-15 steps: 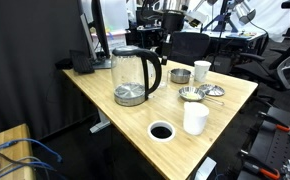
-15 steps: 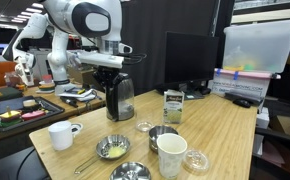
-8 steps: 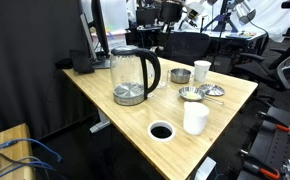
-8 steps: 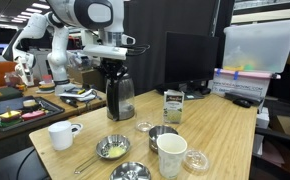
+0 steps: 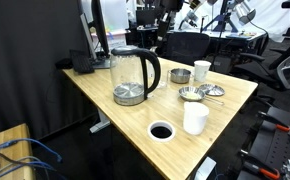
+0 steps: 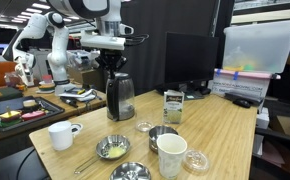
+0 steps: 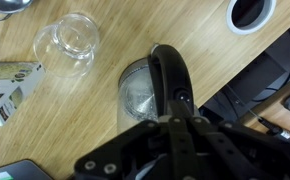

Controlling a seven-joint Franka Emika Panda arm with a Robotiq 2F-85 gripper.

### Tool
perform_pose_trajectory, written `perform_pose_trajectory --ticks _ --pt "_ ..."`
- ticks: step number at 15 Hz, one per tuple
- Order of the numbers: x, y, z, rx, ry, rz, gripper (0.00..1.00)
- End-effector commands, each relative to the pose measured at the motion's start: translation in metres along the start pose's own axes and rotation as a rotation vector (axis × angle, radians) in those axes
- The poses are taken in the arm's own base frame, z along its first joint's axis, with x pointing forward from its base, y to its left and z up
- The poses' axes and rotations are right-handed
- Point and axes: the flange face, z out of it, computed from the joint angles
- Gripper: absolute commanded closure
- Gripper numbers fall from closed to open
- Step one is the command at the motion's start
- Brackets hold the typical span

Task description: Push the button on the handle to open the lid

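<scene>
Gripper [image 7: 175, 120] poised over the kettle's handle [image 7: 169, 72]
The jaws were seen drawn together, and the handle was found directly beneath them, its length running straight away from the tips.

You're looking past your gripper [image 7: 177, 124] onto the black handle [image 7: 171, 78] of the kettle [image 7: 135, 98]. A clear glass [image 7: 67, 45] stands nearby.

exterior views face the table [image 5: 135, 118] [image 6: 230, 130] from different sides, well off; wrist view looks straight down onto the kettle [image 7: 135, 97].
</scene>
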Motion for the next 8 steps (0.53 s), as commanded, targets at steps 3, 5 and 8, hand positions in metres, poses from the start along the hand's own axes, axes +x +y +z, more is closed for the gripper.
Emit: perform_pose_trajectory --ticks 3,5,8 --pt "-0.005 -0.006 0.001 0.010 0.013 -0.016 1.00" --pt "-0.006 -0.007 0.007 0.015 0.002 -0.015 1.00" --pt "-0.006 -0.008 0.014 0.020 -0.008 -0.016 1.00"
